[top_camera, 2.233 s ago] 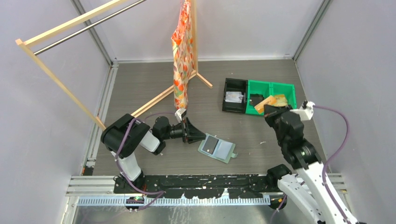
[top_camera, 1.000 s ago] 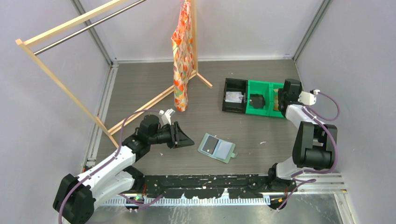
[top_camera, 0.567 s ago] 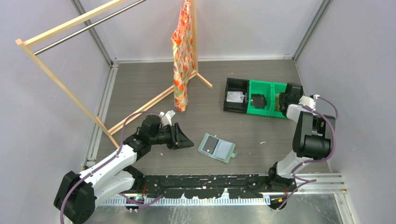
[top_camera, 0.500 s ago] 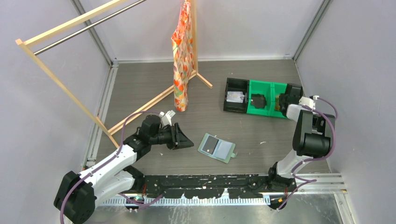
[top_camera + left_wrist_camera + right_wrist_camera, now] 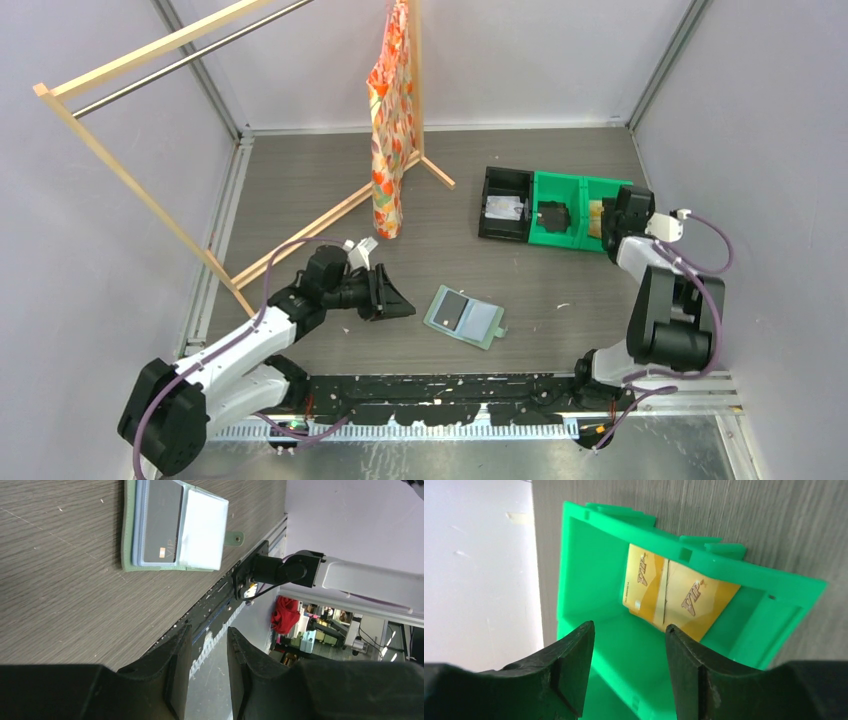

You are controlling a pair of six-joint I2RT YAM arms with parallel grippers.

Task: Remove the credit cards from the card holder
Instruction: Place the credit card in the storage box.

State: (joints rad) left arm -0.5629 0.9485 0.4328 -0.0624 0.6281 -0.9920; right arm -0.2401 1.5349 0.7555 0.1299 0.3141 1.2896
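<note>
- The surface (image 5: 300, 200) is grey-brown board with a fine wood grain, scattered with small pale specks.
- A rack (image 5: 130, 180) of pale square wooden bars with a round metal rod stands on the left and far side.
- An orange patterned cloth (image 5: 385, 130) hangs limp from it.
- The left arm (image 5: 235, 345) lies low and stretched out. Its forearm points right towards the card holder.
- The left pincer (image 5: 210, 629) is near the holder but apart from it, its black fingers a narrow gap apart with nothing between them.
- The right arm (image 5: 665, 320) is folded sharply at the elbow.
- The right pincer (image 5: 627, 627) reaches over the right compartment of the green bin, jaws wide and empty.
- The green bin (image 5: 574, 555) is glossy moulded plastic with straight walls. It touches a black bin (image 5: 487, 205) on its left.
- The card holder (image 5: 465, 316) lies open and flat on the surface, between the two arms. It is sage-green fabric with pale blue-grey pockets.
- Two gold cards (image 5: 674, 597), shiny and rectangular, lie overlapping in the green bin.
- A dark card (image 5: 162, 525) sits in the holder's left pocket.
- A small rounded snap tab (image 5: 233, 539) sticks out from the holder's edge.
</note>
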